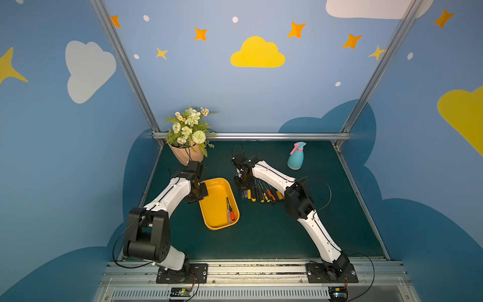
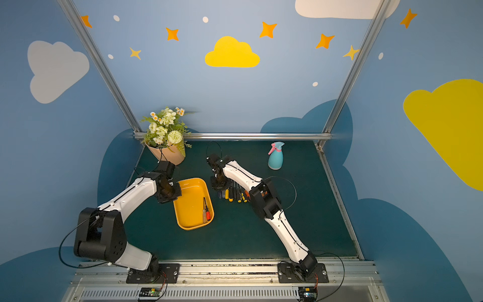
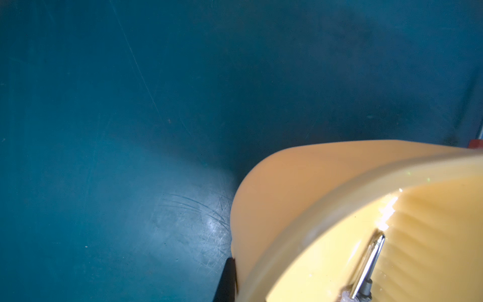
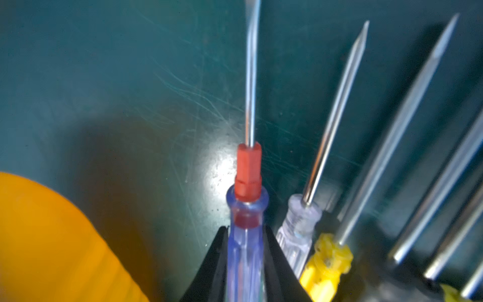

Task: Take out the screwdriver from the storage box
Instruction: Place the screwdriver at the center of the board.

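Yellow storage box left of centre on green mat | orange-handled screwdriver and clear-handled screwdriver lie inside along its right wall | left gripper clamped on its left rim | right gripper straddles blue-handled screwdriver on mat, box-side end of screwdriver row; squeezing or slack: can't tell

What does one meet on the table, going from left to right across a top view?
flowerpot → box → row of screwdrivers → spray bottle
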Robot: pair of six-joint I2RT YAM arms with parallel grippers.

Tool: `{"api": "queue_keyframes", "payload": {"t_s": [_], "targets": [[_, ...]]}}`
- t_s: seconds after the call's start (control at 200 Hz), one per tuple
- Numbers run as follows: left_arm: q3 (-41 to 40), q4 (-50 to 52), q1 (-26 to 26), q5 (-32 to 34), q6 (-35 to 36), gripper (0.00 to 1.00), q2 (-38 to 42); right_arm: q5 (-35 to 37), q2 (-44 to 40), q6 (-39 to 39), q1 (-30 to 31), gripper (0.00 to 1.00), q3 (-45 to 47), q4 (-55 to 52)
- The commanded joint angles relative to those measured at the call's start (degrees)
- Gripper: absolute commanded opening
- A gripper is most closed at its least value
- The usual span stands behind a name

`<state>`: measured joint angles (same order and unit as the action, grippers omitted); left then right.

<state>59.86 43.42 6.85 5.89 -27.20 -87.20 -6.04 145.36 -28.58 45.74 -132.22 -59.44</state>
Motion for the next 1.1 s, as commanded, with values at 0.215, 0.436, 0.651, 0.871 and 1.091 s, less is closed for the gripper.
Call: {"api": "queue_keyframes", "payload": {"t_s": [0.215, 0.436, 0.651, 0.871, 1.091], "targets": [[1.1, 0.6, -0.2, -1.4, 0.3, 0.03, 1.4, 0.3, -1.4, -0.3, -0.4, 0.37, -1.2, -1.6], [1.5, 0.5, -0.3, -1.4, 0.2, 0.02, 0.8, 3.1, -6.5, 1.8, -0.2, 0.37, -0.5, 0.0], [2.5, 0.2, -0.3, -0.9, 0.1, 0.02, 0.1, 4.6, -16.9, 5.4, 0.3, 0.38, 9.0, 8.1], [3.4, -0.5, -0.1, 0.2, 0.1, 0.02, -1.3, 1.2, -25.9, 8.8, 1.3, 0.38, 19.6, 14.2], [3.5, -1.6, -0.2, 1.9, -1.9, 0.03, -2.0, -1.4, -30.3, 11.6, 4.8, 0.38, 26.1, 15.4]]}}
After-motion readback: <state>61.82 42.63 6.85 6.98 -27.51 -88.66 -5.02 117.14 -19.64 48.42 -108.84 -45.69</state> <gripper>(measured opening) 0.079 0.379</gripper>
